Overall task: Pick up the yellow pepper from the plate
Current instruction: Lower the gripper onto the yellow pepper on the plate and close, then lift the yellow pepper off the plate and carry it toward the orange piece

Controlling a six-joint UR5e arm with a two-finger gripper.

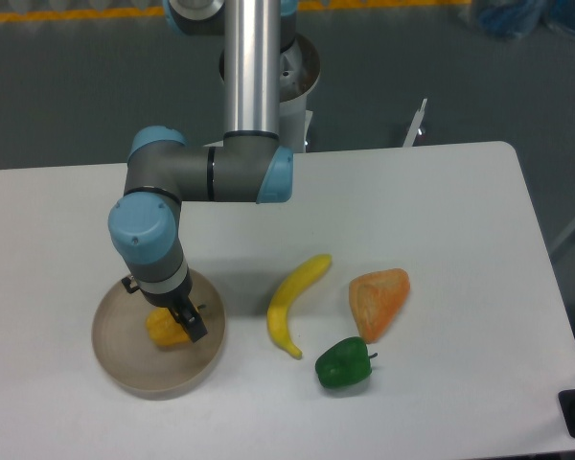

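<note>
Table: yellow pepper (163, 329) at gripper (180, 324) (on plate (125, 359)).

Yellow pepper (163, 328) – on plate (125, 359), partly hidden – table's front-left.

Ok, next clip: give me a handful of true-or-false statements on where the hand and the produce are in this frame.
1. The yellow pepper lies in the plate. True.
2. The hand is over the green pepper. False: it is down at the yellow pepper, in the plate; the green pepper lies apart on the table.
3. The banana lies on the table between the plate and the orange fruit slice. True.
4. The banana rests in the plate. False: it lies on the bare table, right of the plate.
5. The green pepper sits nearer the camera than the orange fruit slice. True.
</note>
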